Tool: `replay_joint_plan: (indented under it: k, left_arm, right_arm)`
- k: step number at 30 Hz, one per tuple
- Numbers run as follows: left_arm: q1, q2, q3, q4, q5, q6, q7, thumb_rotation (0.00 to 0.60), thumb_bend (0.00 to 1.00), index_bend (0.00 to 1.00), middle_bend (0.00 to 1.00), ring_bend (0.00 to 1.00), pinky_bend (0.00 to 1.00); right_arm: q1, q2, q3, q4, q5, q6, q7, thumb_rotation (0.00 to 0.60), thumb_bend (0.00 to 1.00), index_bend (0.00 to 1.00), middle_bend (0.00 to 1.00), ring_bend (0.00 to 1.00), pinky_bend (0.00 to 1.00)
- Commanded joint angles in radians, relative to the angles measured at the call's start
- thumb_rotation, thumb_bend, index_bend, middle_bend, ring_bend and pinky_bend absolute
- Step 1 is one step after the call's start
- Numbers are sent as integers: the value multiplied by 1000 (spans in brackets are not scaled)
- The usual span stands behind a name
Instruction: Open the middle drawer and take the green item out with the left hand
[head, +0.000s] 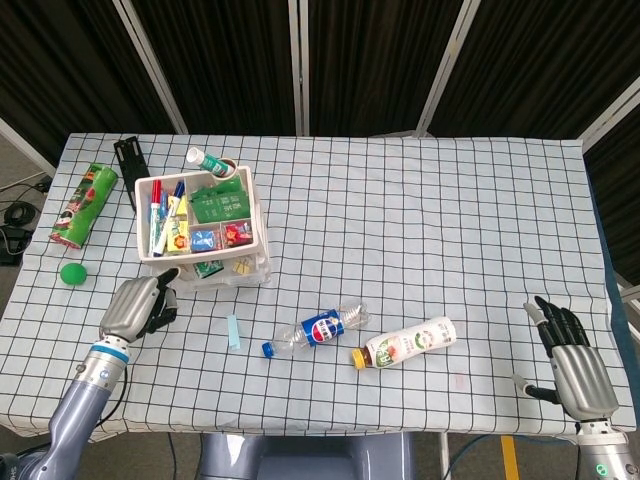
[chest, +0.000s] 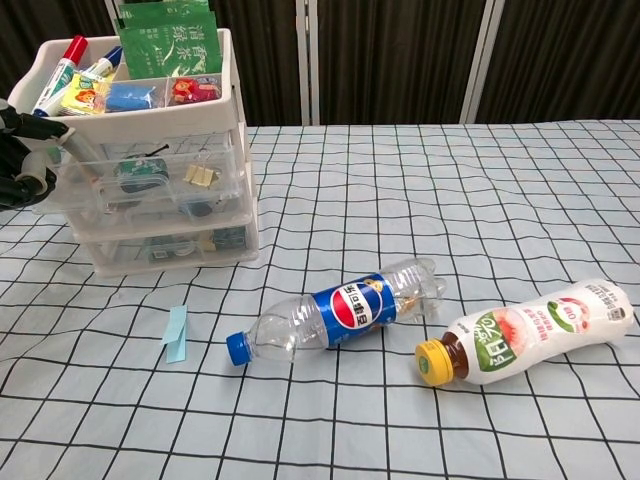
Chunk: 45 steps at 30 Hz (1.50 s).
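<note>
Middle drawer (chest: 150, 178) lengthwise toward camera

White tablecloth (head: 420, 220) is showing a black grid; green ball (head: 70, 273) is sitting at left edge; blue-labelled bottle (chest: 335, 310) is lying beside a yellow-capped one (chest: 530, 330).

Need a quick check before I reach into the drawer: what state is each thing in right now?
Middle drawer: pulled partly out.
Green item: inside that drawer.
Bottom drawer: closed.
Left hand: at the drawer's front left corner.
Right hand: open, holding nothing.
Pepsi bottle: lying down, capped.
Peach drink bottle: lying down, capped.
</note>
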<state>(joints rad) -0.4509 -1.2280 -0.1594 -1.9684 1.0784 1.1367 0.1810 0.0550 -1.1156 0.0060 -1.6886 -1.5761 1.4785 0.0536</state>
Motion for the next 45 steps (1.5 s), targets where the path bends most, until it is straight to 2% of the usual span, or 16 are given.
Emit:
replay_joint_plan:
  k: [1, 13, 20, 31, 45]
  left_arm:
    - [3, 21, 12, -27, 15, -7, -6, 600, 1000, 346, 826, 755, 718]
    - [21, 88, 73, -108, 54, -31, -11, 600, 1000, 337, 826, 754, 718]
    - [40, 106, 100, -118, 100, -23, -34, 600, 1000, 337, 826, 755, 718]
    - [60, 112, 121, -120, 157, -10, -67, 600, 1000, 337, 826, 755, 718]
    - [77, 114, 154, -136, 207, 0, -50, 600, 1000, 337, 826, 754, 718]
  right_arm:
    - [-1, 1, 1, -1, -1, 3, 2, 600, 39, 0, 0, 0, 0]
    - [-2, 5, 0, -3, -3, 5, 7, 600, 39, 0, 0, 0, 0]
    - [-1, 3, -1, -3, -4, 3, 2, 600, 39, 0, 0, 0, 0]
    - [-2, 2, -1, -4, -3, 4, 0, 600, 40, 0, 0, 0, 0]
    - [-2, 3, -1, -5, -2, 4, 2, 600, 40, 0, 0, 0, 0]
